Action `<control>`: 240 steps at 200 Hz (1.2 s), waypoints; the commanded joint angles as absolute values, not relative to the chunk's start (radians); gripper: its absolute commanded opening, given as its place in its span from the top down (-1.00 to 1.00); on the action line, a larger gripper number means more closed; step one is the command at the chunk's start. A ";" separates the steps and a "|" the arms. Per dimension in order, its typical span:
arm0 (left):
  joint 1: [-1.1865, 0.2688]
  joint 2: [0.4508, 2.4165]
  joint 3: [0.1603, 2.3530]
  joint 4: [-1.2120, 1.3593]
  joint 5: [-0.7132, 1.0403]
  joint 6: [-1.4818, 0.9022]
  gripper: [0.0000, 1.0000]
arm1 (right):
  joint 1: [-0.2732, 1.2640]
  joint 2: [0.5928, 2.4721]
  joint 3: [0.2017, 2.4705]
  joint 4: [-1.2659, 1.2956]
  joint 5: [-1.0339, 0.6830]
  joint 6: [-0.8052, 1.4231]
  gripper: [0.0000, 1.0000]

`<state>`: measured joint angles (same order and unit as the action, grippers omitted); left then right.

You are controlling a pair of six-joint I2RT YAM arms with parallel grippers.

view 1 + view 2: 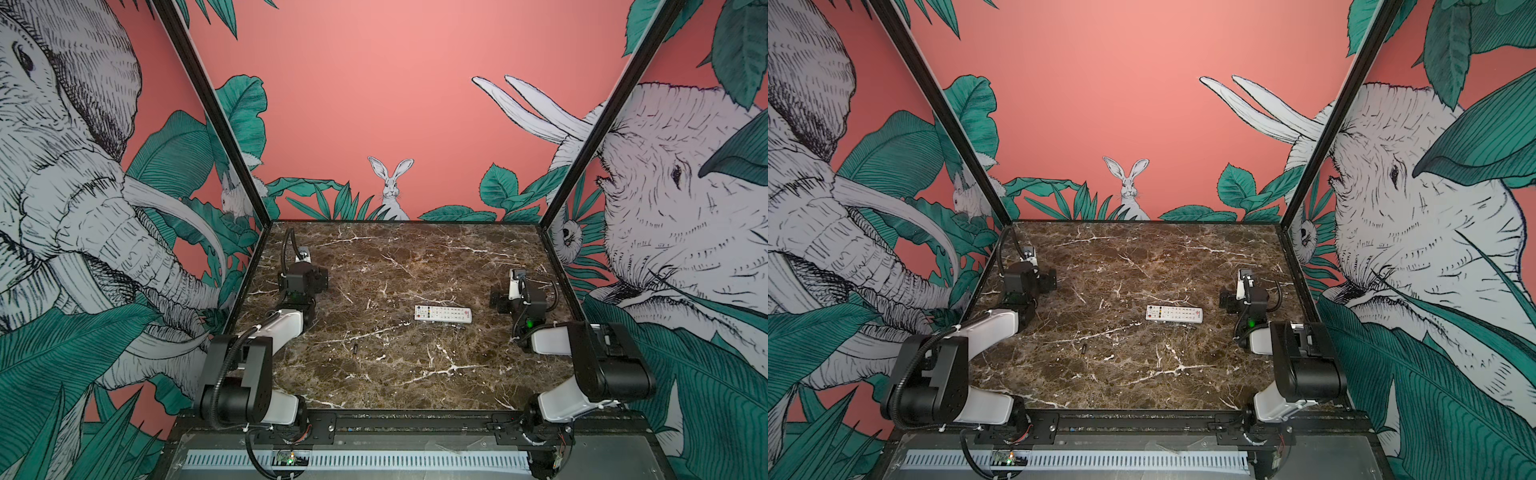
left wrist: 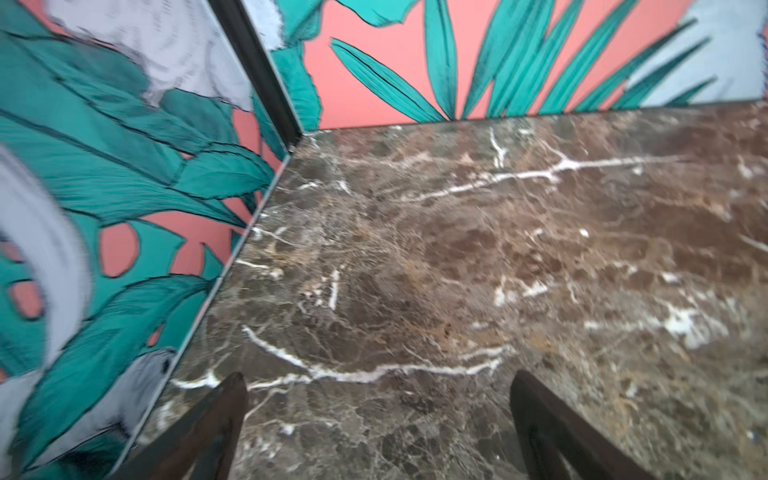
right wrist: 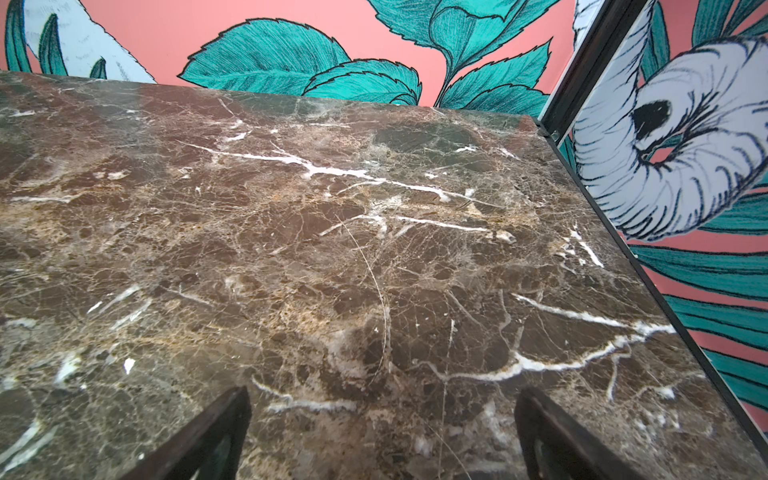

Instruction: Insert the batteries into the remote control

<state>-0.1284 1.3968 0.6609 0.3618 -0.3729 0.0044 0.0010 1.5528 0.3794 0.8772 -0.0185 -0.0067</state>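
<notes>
Both tools are spread wide and hold nothing: the left gripper [image 2: 380,419] and right gripper [image 3: 382,428] show only bare marble tabletop [image 3: 374,249] between their fingers and face the far corners. Nearest the front, one battery [image 1: 356,348] lies alone, closer to the left arm. Beyond it a slim dark piece, probably the other battery [image 1: 457,327], lies just beside the near edge of the remote control [image 1: 443,313], which rests buttons-up, long axis across the table, nearer the right arm.

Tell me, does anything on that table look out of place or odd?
Nothing looks damaged or spilled. Only two tiny dark batteries lie loose on the marble table, outside the remote control, which lies buttons-up.
</notes>
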 commanded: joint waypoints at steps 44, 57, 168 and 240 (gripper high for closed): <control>-0.316 1.255 0.895 -0.352 -0.590 -0.247 -0.99 | 0.005 1.546 0.398 0.895 0.012 -0.001 -0.98; -0.358 1.240 0.923 -0.435 -0.546 -0.272 -0.99 | 0.007 1.530 0.406 0.868 -0.034 -0.024 -0.98; -0.402 1.157 1.069 -0.784 0.171 -0.164 -0.99 | 0.344 1.244 0.813 -0.238 -0.171 -0.132 -0.98; -0.402 1.156 1.189 -0.944 0.241 -0.076 -0.99 | 0.528 1.497 0.992 -0.444 -0.176 -0.238 -0.98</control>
<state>-0.3981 1.1816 1.1584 -0.8558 0.2028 -0.1154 0.5121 1.4322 0.9241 -0.3317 -0.1448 -0.1860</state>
